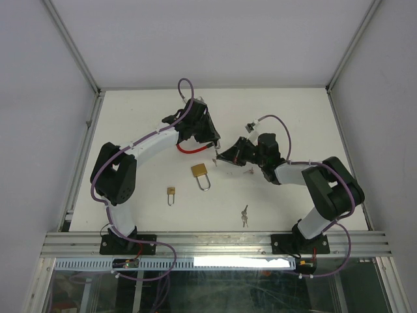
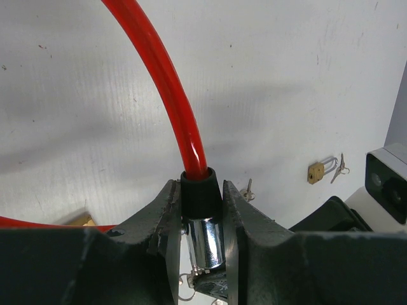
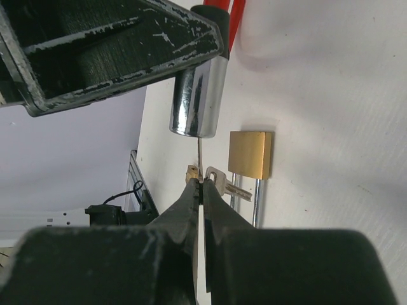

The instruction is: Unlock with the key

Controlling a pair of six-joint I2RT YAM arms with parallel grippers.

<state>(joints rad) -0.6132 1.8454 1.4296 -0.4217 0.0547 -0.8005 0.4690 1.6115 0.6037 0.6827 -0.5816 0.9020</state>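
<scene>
**Key Presented to the Cylinder of a Cable Lock**

Left gripper (image 2: pixel 201 210): clamped from both sides on the cable lock (image 2: pixel 203 235), with fingers pressed against its black collar and chrome cylinder (image 3: pixel 194 101). Lock raised clear of the white table (image 1: pixel 293 117), with the red cable (image 2: pixel 168 82) arching away from the collar and curving back beneath the arm.

Right gripper (image 3: pixel 202 190): pinched tight on a key (image 3: pixel 200 155), seen edge-on from the right wrist. Blade aimed straight at the cylinder's end face and meeting it at the tip. Cannot tell whether it has entered the keyway.

On the table below: a large brass padlock (image 3: pixel 249 154) lying flat, shackle toward the arms' bases. A second key (image 3: pixel 224 184) between that padlock and the right fingertips. A small brass padlock (image 1: pixel 171 191) to the left of the large one. Spare keys (image 1: pixel 244 215) near the front rail, well apart from both grippers.
</scene>
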